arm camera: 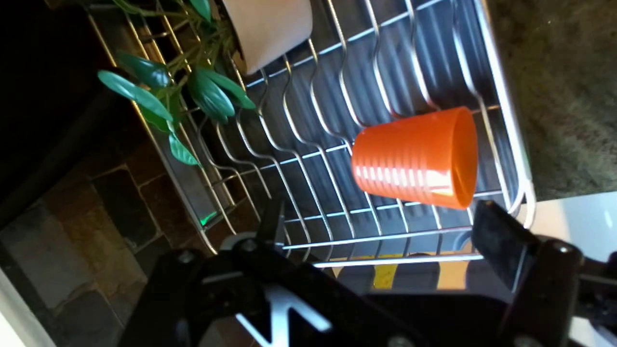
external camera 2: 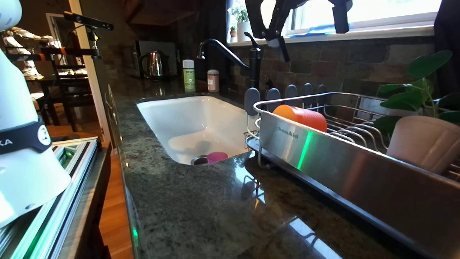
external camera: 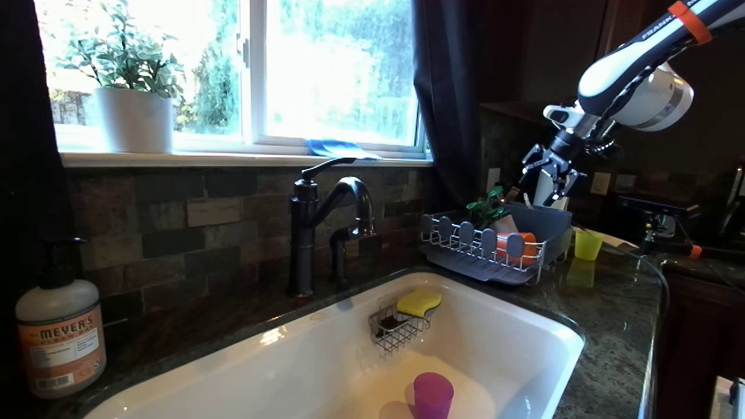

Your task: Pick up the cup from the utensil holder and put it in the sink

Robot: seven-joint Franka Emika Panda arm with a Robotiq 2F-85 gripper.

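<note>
Orange ribbed cup on its side in dish rack, near wall-side edge of bench; mouth roughly towards robot-side edge. Gripper spread, empty, above rack. Step looks like approach. Spread seems to run along cup's length: better rotate gripper, pinch lightly across cup's sides, clear of rack. Then lift above rack rim before moving to sink; avoid purple-pink cup there.

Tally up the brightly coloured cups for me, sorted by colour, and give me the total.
Orange cup: 1, lying on its side in the dish rack
Magenta cup: 1, in the sink
Yellow-green cup: 1, on the counter
Total: 3
</note>
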